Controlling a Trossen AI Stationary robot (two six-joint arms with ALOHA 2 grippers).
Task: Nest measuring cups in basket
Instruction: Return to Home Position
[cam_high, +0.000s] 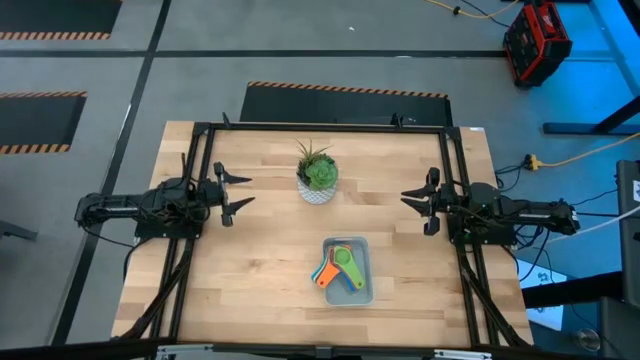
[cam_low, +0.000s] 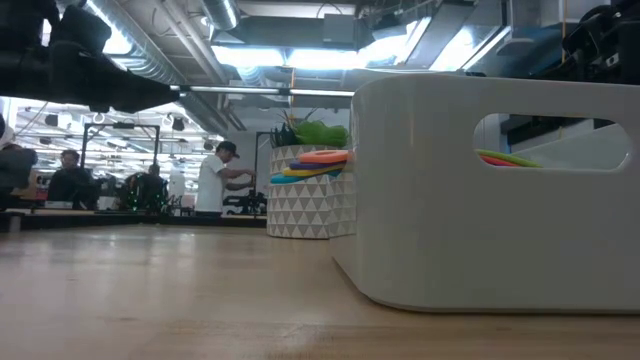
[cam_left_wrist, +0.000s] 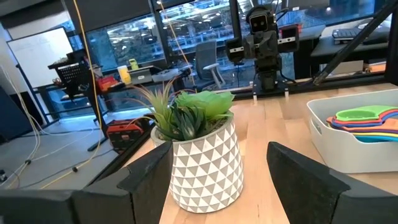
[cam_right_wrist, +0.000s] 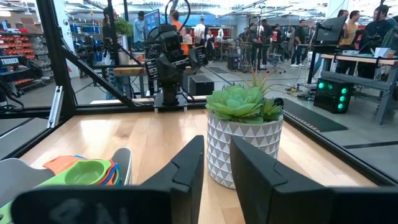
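Observation:
The measuring cups (cam_high: 340, 268) lie stacked one in another inside the pale basket (cam_high: 365, 285), which stands on the table near its front edge. A green cup (cam_right_wrist: 87, 171) is on top, with orange, teal, blue and yellow ones under it. Their handles (cam_low: 310, 165) stick out over the basket's rim. My left gripper (cam_high: 243, 192) hovers level at the table's left side, open, pointing toward the plant pot. My right gripper (cam_high: 408, 197) hovers level at the right side, open by a narrow gap (cam_right_wrist: 216, 146). Both are far from the basket and hold nothing.
A white pot with a triangle pattern and a green plant (cam_high: 318, 178) stands at mid-table toward the far edge, between the two grippers. Black frame rails (cam_high: 190, 230) run along the table's left and right sides. People stand in the room beyond the table.

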